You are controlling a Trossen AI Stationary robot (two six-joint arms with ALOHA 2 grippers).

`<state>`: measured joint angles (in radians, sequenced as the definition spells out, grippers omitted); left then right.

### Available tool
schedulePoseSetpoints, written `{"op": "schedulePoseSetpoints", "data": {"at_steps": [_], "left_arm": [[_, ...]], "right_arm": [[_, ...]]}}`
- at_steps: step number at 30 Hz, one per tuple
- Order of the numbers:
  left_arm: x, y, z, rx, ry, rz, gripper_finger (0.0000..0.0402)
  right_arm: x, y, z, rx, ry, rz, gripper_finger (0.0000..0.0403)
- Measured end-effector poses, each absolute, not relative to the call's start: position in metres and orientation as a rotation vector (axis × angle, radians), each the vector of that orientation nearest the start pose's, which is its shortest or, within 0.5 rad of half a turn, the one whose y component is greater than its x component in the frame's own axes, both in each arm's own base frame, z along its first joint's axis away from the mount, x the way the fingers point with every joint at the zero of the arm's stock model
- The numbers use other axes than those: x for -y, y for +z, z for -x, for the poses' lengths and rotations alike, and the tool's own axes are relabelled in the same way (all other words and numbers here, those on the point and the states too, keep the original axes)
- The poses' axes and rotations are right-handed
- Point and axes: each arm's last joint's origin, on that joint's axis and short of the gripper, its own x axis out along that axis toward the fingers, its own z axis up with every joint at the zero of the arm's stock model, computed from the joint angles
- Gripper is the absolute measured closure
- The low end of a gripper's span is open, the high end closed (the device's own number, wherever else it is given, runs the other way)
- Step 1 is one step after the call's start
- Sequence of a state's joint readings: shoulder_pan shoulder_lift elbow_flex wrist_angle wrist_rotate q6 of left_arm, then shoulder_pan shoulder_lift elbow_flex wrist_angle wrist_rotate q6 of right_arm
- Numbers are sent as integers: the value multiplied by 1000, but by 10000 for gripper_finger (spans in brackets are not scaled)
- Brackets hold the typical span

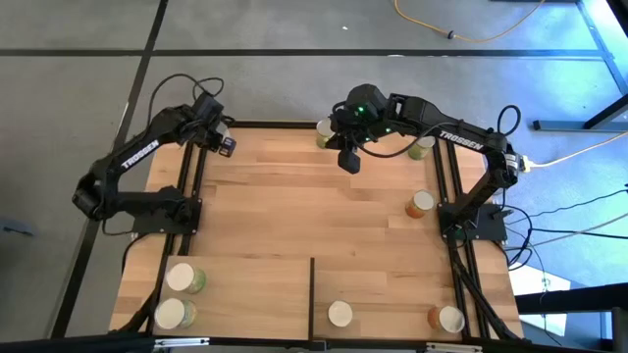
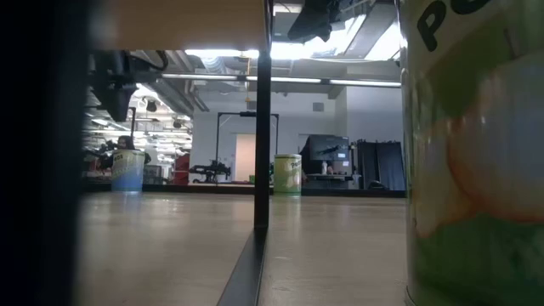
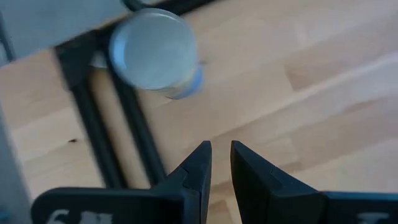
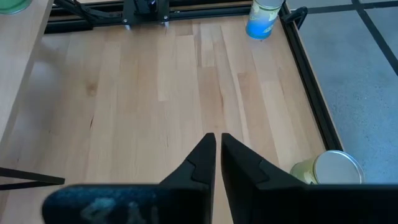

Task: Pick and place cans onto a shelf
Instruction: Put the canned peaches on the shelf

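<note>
My left gripper (image 3: 221,155) hovers over the table's far left corner (image 1: 222,140), fingers shut with only a narrow slit and nothing between them. Just beyond it stands a blue can (image 3: 155,53) with a pale round top, also seen in the low view (image 2: 127,170). My right gripper (image 1: 348,159) hangs high over the far middle of the table, shut and empty (image 4: 216,149). A green can (image 1: 325,132) stands at the far edge behind it. The shelf (image 1: 255,294) lies along the near edge with its dark divider (image 1: 312,289); two cans stand on it.
Two more cans stand upright on the right side, a green one (image 1: 422,147) and an orange one (image 1: 420,203). Black frame rails (image 1: 191,186) run along both table sides. The middle of the tabletop (image 1: 314,206) is bare wood. One can (image 2: 476,153) stands right in front of the low camera.
</note>
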<state>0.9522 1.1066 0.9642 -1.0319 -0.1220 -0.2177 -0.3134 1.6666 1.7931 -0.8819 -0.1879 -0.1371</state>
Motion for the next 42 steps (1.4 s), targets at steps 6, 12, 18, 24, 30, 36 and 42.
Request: {"op": "schedulePoseSetpoints", "data": {"at_steps": [6,12,18,24,30,36,42], "left_arm": [[-158,266,-121,-1055,970,746,349],[-142,266,-137,-1090,803,701,349],[-125,271,-151,-1089,537,559,349],[-118,271,-158,-1076,511,560,349],[-117,271,-161,-1067,620,565,349],[-129,272,-154,-1014,905,596,349],[-143,275,-145,-927,1143,593,349]], "right_arm": [[103,391,-335,-738,-68,-56,374],[102,388,-333,-766,-41,-76,374],[92,381,-326,-869,93,-131,374],[102,373,-331,-927,-153,-104,374],[123,353,-343,-967,-259,-161,374],[133,345,-344,-985,-235,-174,374],[136,344,-345,-980,-173,-148,374]]}}
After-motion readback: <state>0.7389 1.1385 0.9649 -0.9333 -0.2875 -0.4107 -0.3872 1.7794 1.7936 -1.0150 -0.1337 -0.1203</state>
